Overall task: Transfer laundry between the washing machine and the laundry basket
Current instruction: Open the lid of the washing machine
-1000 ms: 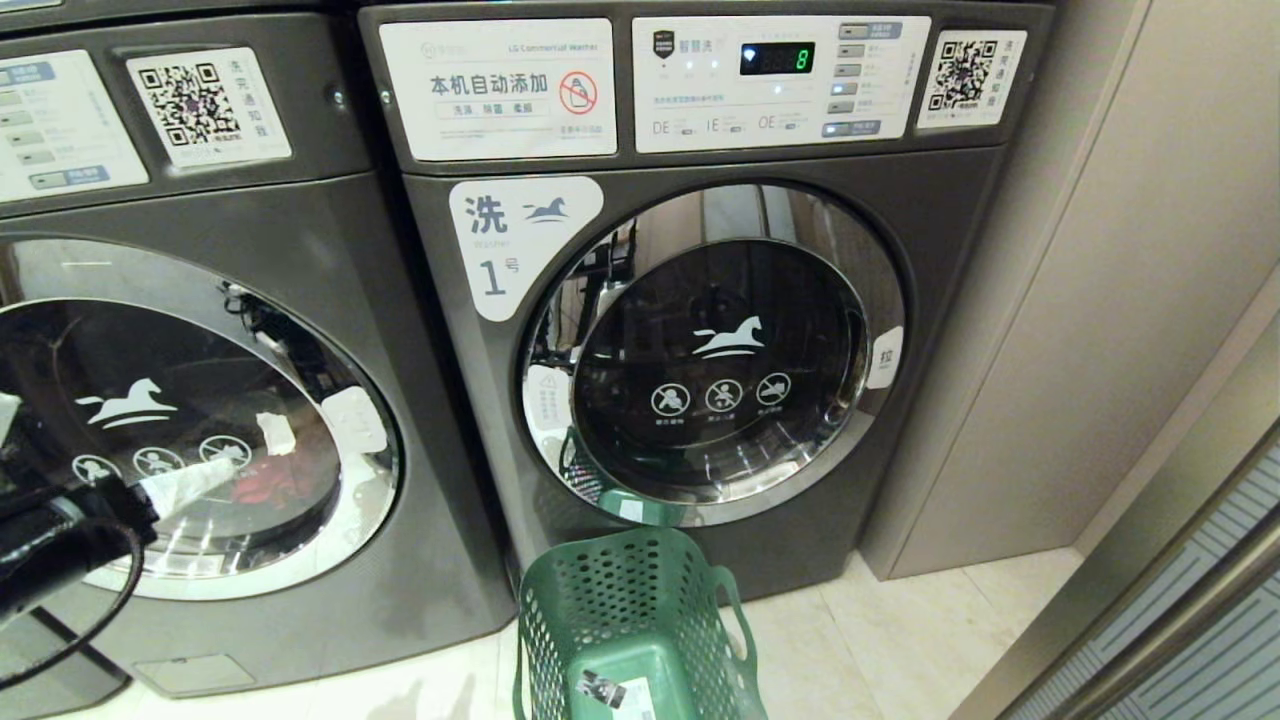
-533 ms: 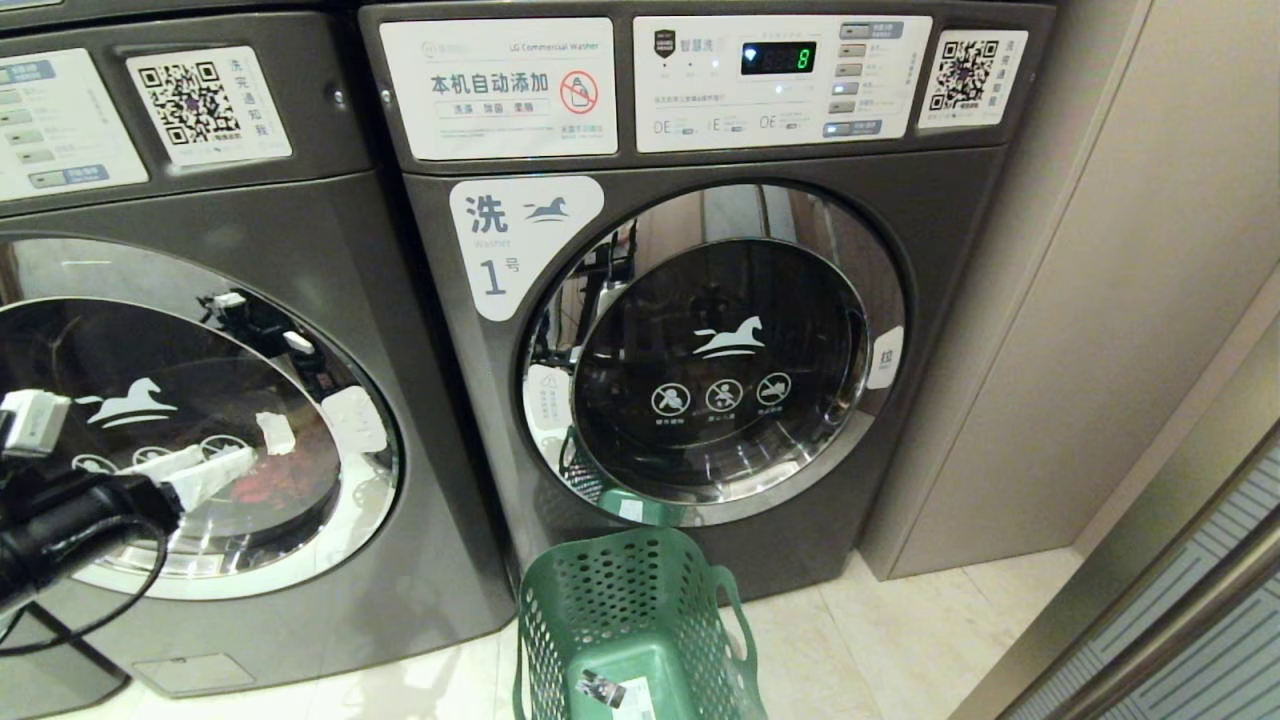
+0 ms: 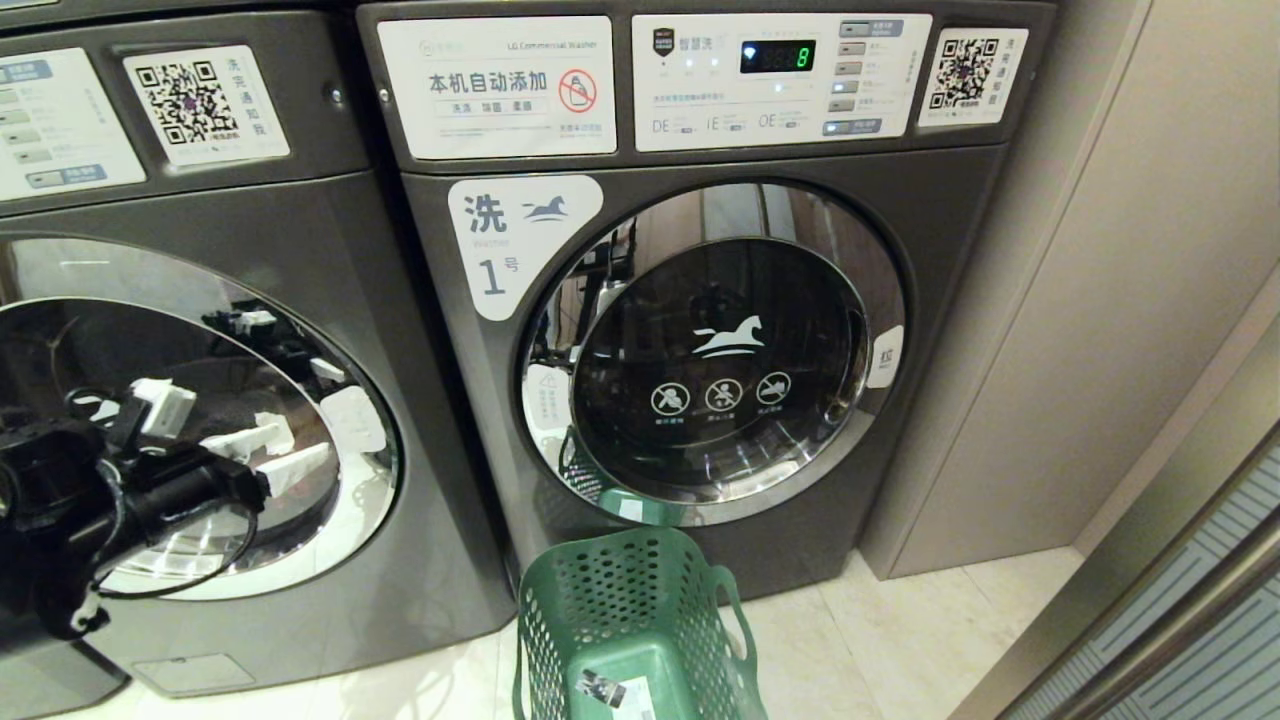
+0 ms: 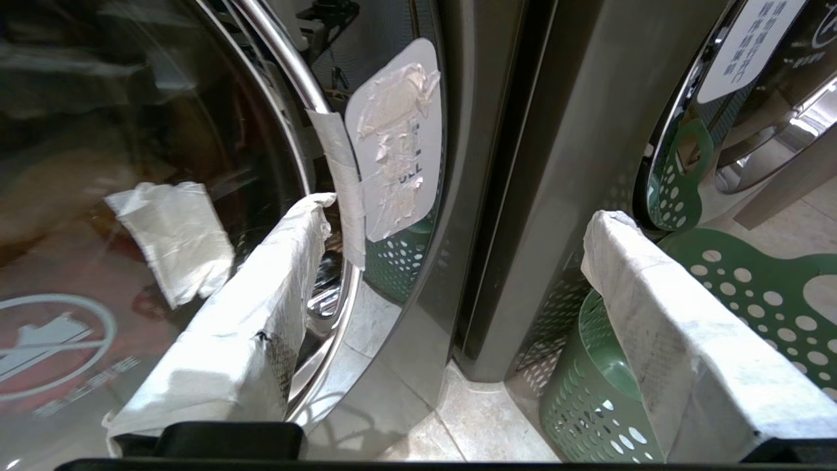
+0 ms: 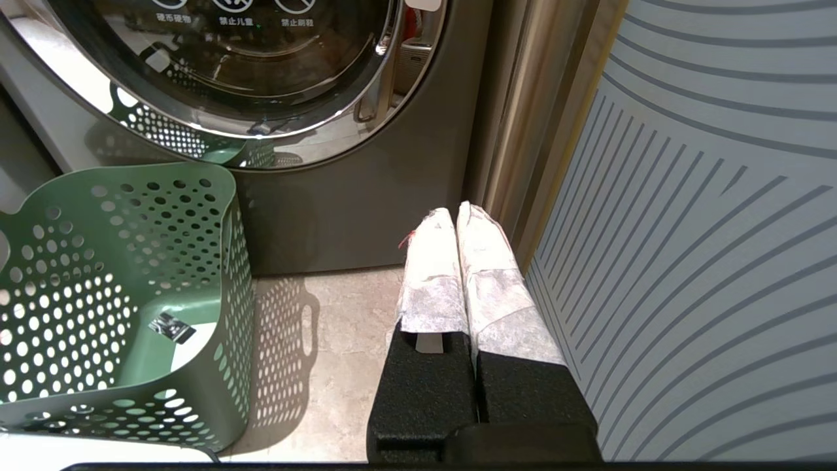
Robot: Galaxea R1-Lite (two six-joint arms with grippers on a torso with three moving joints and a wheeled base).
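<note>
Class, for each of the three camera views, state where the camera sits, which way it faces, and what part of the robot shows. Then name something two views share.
Head view: high on the robot, facing forward and down at two washers; the open left gripper shows before the left door.
Left wrist view: behind open fingers, facing that door's taped tab.
Right wrist view: behind the shut right gripper, facing the floor.
Shared: the basket appears in all three.

Warm, even indoor lighting, moderately bright. Strong mirror glare on chrome door rings (image 3: pixel 700 355) and dark glass. Overexposed white tape on right gripper (image 5: pixel 461 219). Dotted shadow from laundry basket (image 5: pixel 131 301) on pale floor (image 5: pixel 327 366). Slight wide-angle bending at edges.
</note>
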